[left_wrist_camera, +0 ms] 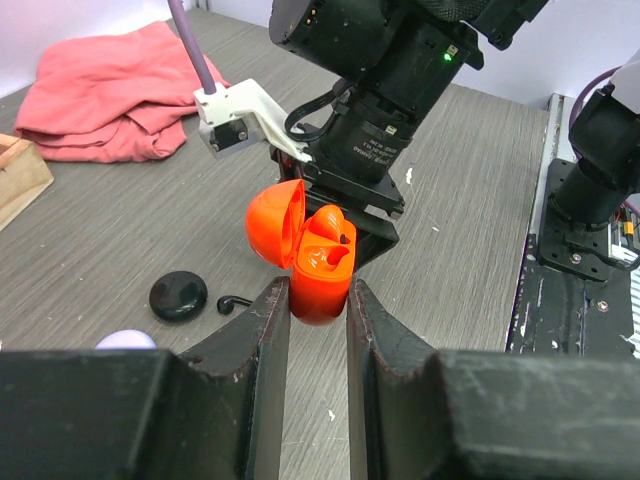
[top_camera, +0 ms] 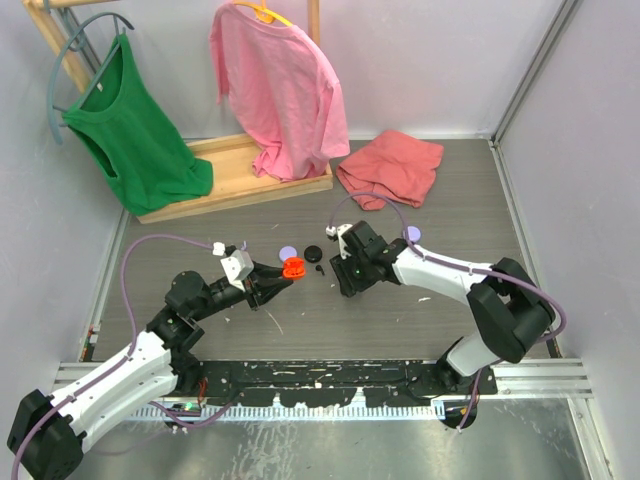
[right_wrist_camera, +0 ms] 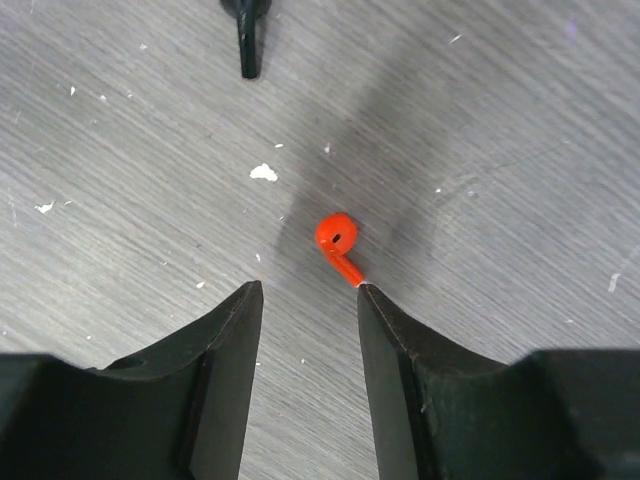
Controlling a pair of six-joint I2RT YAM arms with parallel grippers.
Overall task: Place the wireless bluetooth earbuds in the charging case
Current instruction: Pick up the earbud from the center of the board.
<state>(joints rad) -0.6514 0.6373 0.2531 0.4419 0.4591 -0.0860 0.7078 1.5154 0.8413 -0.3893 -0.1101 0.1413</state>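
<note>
The right end effector (right_wrist_camera: 308,290), open above the red-orange earbud (right_wrist_camera: 337,238) on the table (right_wrist_camera: 500,150), should centre on its stem before closing, while the left end effector (left_wrist_camera: 317,290) grips the open charging case (left_wrist_camera: 322,262).

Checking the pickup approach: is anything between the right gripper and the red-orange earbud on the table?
Nothing visible does. The right gripper, jaws open, points at the red-orange earbud on bare table, its stem tip by one jaw's inner edge. The black earbud lies farther off, outside the gap.
</note>
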